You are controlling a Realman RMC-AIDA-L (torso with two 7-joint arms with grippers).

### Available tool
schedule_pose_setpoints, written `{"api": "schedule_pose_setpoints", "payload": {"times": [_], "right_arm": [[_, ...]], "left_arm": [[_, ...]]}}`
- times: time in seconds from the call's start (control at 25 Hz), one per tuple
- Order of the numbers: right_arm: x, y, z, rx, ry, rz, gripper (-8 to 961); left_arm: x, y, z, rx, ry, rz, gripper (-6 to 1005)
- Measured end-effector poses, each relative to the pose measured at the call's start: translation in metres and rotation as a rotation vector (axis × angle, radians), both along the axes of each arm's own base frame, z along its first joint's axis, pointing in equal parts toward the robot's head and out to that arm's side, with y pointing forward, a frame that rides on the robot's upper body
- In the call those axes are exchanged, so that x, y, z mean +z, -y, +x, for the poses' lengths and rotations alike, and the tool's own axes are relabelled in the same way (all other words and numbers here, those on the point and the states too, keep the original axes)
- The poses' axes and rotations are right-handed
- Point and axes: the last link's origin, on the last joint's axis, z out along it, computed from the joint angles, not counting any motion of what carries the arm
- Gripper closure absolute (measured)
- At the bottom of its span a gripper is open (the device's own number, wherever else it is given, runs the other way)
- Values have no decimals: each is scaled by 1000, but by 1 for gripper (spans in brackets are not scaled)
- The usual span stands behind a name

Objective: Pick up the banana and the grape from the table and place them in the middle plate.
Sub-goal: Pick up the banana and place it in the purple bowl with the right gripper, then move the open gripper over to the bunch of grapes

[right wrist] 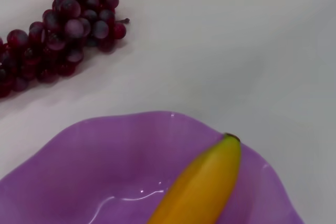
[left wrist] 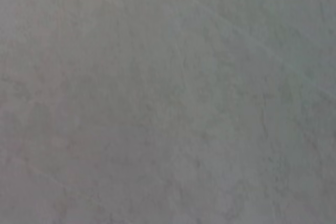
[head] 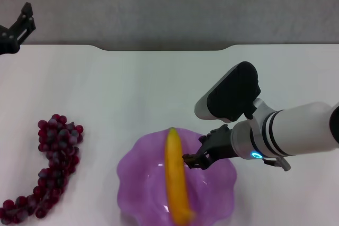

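Observation:
The banana (head: pixel 176 181) lies lengthwise in the purple scalloped plate (head: pixel 137 183) at the near middle of the white table (head: pixel 132 88). Its stem tip rests on the far rim. My right gripper (head: pixel 194 152) is open, just right of the banana over the plate, holding nothing. The bunch of dark red grapes (head: pixel 55 157) lies on the table left of the plate. In the right wrist view the banana (right wrist: pixel 202 187) rests in the plate (right wrist: pixel 79 161), with the grapes (right wrist: pixel 63 24) beyond. My left gripper (head: pixel 22 22) is parked at the far left edge, open and empty.
The table's far edge has a notch (head: pixel 164 49) against a grey wall. The left wrist view shows only a plain grey surface.

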Motion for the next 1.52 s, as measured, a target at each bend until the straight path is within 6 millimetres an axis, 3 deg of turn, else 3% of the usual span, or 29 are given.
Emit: {"api": "schedule_pose_setpoints", "payload": {"times": [0.32,0.48,0.64,0.76,0.88,1.04,1.28,1.52], "right_arm": [[13,1,-19,47,-96,62,338],[39,0,-35,156,-238,233,337],[74,-4,-34,186,-347,433,337],[103,-6,-16,171,-398,609,337],[133,-2,18,125,-439,819,339],[158,7,48,61,-438,947,347],[179,16,68,16,-423,1024,347],[187,20,80,-13,-417,1063,347]], "left_arm": [[-3,-1,5,12,11,-34,127],[-7,-1,10,7,13,-56,127],[-12,-3,17,-15,18,-75,128],[-15,-4,22,-30,37,-87,128],[-16,-5,24,-38,58,-99,128],[-15,-4,21,-33,66,-108,128],[-14,0,19,-26,64,-116,128],[-16,-2,13,38,44,-155,128]]}}
